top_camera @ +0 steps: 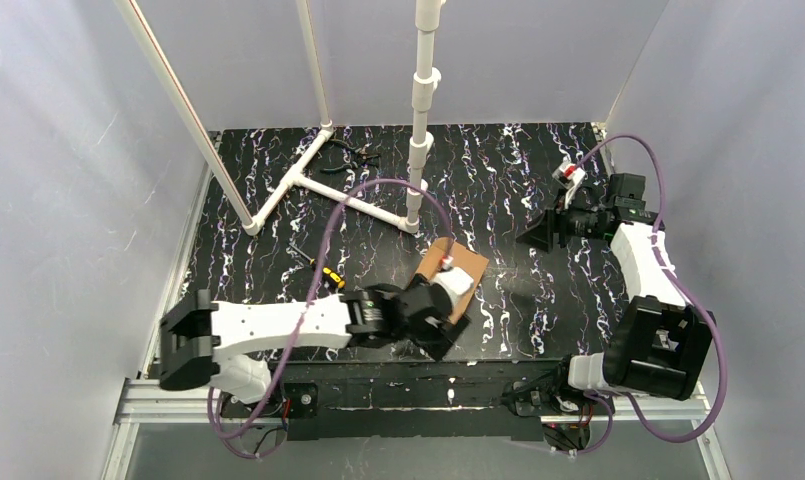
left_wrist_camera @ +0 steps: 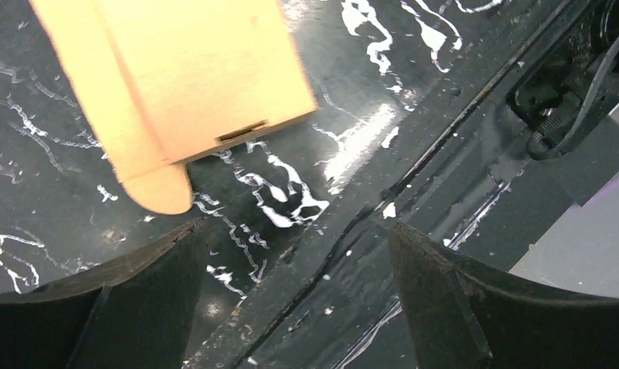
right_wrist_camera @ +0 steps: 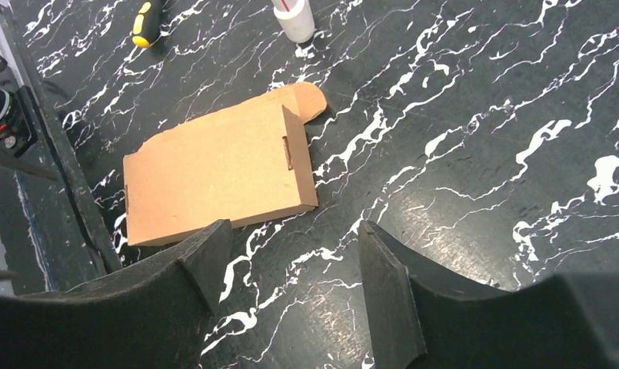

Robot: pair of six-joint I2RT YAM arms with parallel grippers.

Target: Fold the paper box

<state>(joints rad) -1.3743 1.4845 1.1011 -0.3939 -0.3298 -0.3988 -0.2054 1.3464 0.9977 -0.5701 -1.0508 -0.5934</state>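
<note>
The paper box (top_camera: 466,268) is a flat, closed brown cardboard mailer lying on the black marbled table near its front middle. In the left wrist view the box (left_wrist_camera: 191,77) fills the upper left, with a rounded tab (left_wrist_camera: 156,188) sticking out past its corner. My left gripper (left_wrist_camera: 298,254) is open and empty, just in front of the box over the table's near edge, and its wrist (top_camera: 436,338) covers part of the box from above. My right gripper (right_wrist_camera: 294,246) is open and empty, hovering to the right (top_camera: 533,232), with the box (right_wrist_camera: 214,173) ahead of its left finger.
A white PVC pipe frame (top_camera: 308,180) and upright post (top_camera: 418,150) stand behind the box. A yellow-handled screwdriver (top_camera: 323,270) lies to the left, also in the right wrist view (right_wrist_camera: 146,19). Pliers (top_camera: 353,152) lie at the back. A small red-white part (top_camera: 570,172) sits on my right wrist.
</note>
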